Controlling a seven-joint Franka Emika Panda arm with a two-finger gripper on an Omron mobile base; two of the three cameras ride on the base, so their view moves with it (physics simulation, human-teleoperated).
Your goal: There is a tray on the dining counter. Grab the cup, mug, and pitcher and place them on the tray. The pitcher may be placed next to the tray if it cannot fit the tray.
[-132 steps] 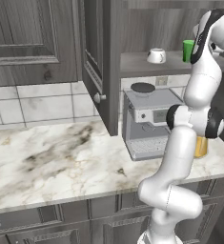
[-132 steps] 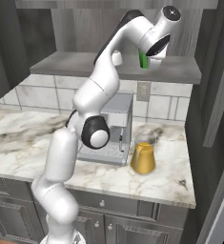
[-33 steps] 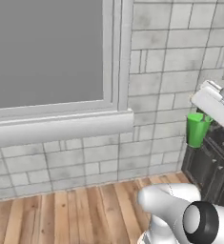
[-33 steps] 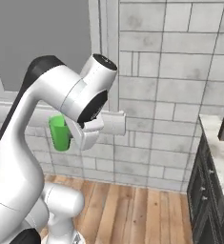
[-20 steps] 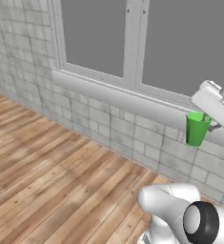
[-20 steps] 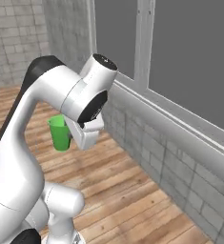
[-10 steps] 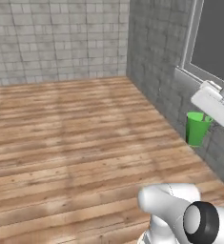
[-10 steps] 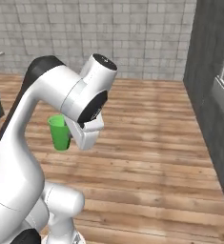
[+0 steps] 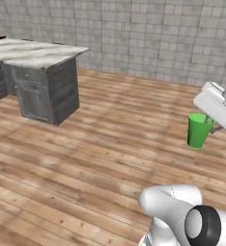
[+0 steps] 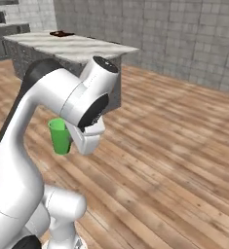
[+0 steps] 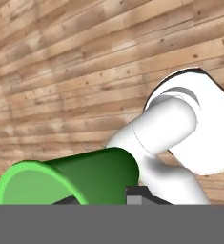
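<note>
1. The gripper [image 9: 211,126] is clamped on the green cup [image 9: 198,130], which hangs upright in the air above the wooden floor [image 9: 100,144], close in front of the robot's body.
2. Progress, as I judge it: the cup is picked up and in transit, but not delivered. The dining surface [image 10: 72,46] with its white marble top stands well apart from the cup, across open floor.
3. A dark flat thing lies on the far part of that surface in the right base view, probably the tray [image 10: 61,33]; it is too small to be sure.
4. Left to do: set the cup on the tray, then bring the mug and the pitcher.
5. The left base view gives the cup's whole side and the surface's grey cabinet end [image 9: 47,91].
6. The right base view partly hides the cup [image 10: 60,136] behind the hand, yet shows more of the surface's top.
7. The hand view shows the cup [image 11: 70,176] lying across the picture, rim towards the lens, with floorboards beyond.
</note>
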